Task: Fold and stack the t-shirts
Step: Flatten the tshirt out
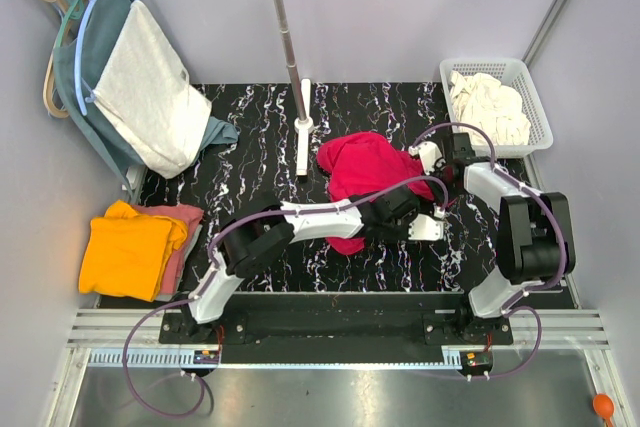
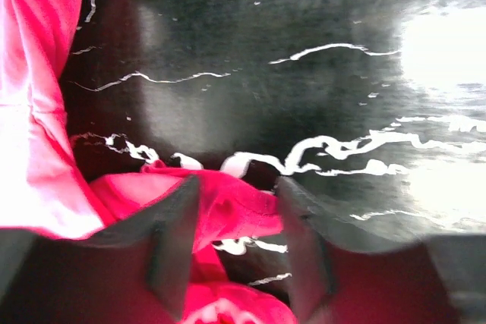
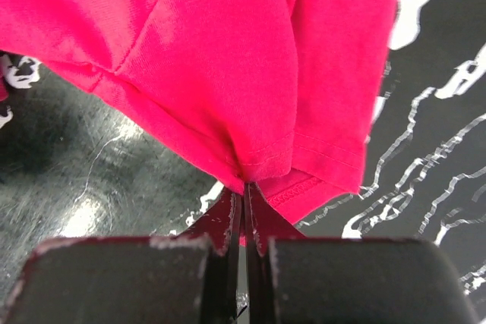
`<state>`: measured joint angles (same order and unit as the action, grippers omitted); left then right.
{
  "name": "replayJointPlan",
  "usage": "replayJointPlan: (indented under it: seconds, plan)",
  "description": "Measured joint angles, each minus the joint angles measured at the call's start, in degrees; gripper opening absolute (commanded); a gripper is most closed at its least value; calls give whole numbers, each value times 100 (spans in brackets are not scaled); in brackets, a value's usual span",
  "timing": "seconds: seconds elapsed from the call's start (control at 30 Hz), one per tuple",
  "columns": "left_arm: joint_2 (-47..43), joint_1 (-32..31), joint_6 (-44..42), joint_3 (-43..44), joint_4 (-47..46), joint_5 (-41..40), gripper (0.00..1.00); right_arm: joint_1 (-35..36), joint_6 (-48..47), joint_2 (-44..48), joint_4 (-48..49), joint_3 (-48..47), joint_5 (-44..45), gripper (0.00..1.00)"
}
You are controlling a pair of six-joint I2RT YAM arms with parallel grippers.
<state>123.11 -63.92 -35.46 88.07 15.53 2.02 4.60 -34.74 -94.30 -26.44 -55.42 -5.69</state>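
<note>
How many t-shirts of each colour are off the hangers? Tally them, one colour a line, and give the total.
crimson-pink t-shirt: 1
orange-yellow t-shirt: 1
dusty pink t-shirt: 1
cream-white t-shirt: 1
Total: 4

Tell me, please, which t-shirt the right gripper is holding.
The crimson-pink t-shirt: the right gripper pinches its hem; the orange t-shirt lies far left.

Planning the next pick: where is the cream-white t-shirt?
In the top view the cream-white t-shirt lies crumpled in the white basket at the far right, just beyond the right gripper.
</note>
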Motion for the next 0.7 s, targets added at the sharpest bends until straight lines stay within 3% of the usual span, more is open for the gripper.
replayJointPlan:
  seconds: [0.13,0.23,0.27,0.5,0.7]
  plan:
    - [83,101,-61,50,-85,98,31,-4,-11,302,-17,39,0,0]
    - [105,155,-63,50,-105,166,13,-7,-33,533,-48,50,4,0]
    - [118,177,-103,48,-103,190,0,-7,-39,621,-63,59,4,0]
    - [39,219,-116,-116,-201,142,0,-7,-50,992,-144,72,13,0]
    - [-852,323,-31,-811,87,-520,0,-7,-28,1010,-293,-48,74,0]
